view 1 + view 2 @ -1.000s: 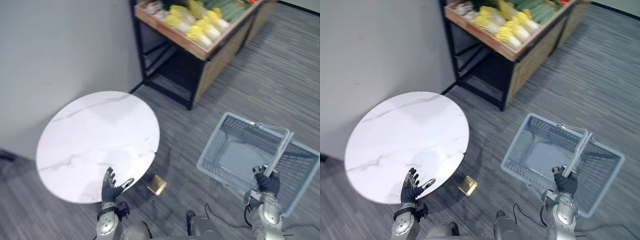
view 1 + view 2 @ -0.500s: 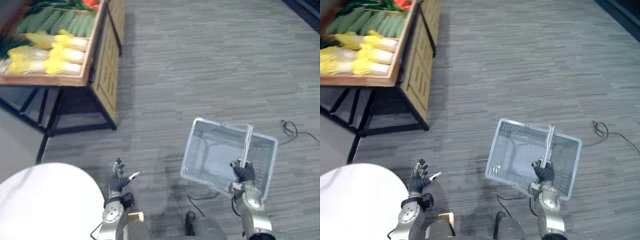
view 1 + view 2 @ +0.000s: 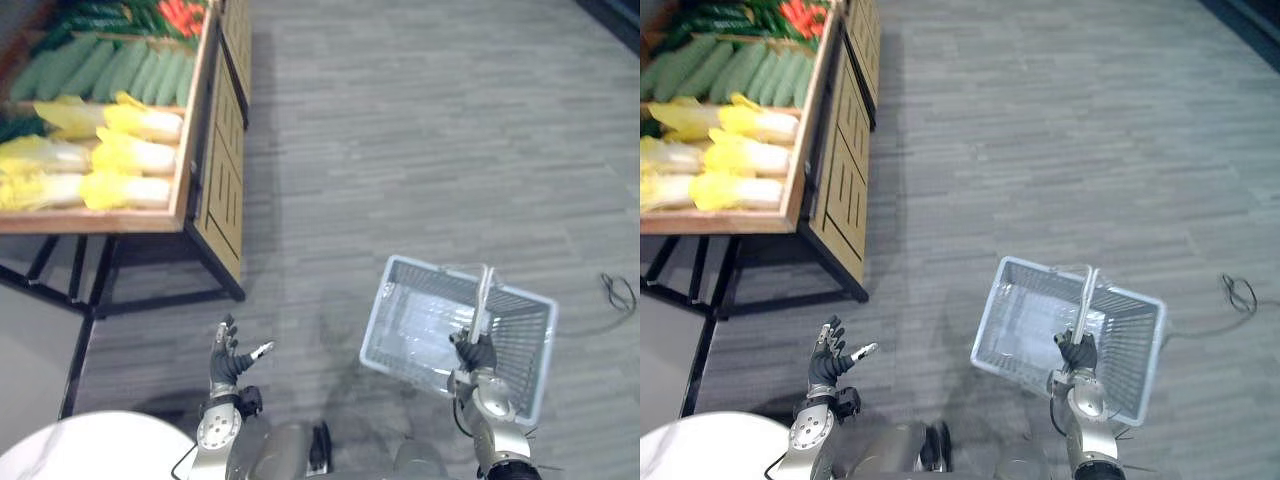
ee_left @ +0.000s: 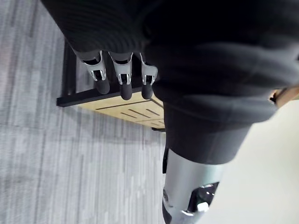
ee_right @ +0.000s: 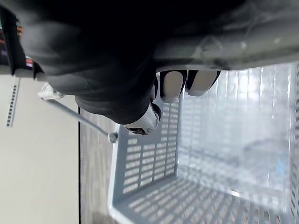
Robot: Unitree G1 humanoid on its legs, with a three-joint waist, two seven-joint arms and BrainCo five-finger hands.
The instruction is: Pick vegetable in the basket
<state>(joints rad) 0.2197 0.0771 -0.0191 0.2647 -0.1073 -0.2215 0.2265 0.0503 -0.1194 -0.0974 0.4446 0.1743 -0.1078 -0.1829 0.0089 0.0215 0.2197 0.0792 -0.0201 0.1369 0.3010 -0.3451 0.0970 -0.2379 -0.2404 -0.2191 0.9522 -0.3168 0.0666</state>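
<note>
Left eye view: right hand point(image 3: 478, 353) clenches fingers round the handle point(image 3: 483, 293) of the empty basket point(image 3: 379, 334); left hand point(image 3: 228, 362) open; vegetables point(image 3: 118, 152) lie unpicked on the stand point(image 3: 216, 185).

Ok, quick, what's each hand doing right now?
Left hand: open, holding nothing.
Right hand: shut on the handle of the basket.

Eye views look steeply down, sharing basket point(image 3: 420, 320), stall point(image 3: 215, 150), floor point(image 3: 420, 130); wrist views hug left hand point(image 4: 122, 81), right hand point(image 5: 172, 85), probably facing downward.
</note>
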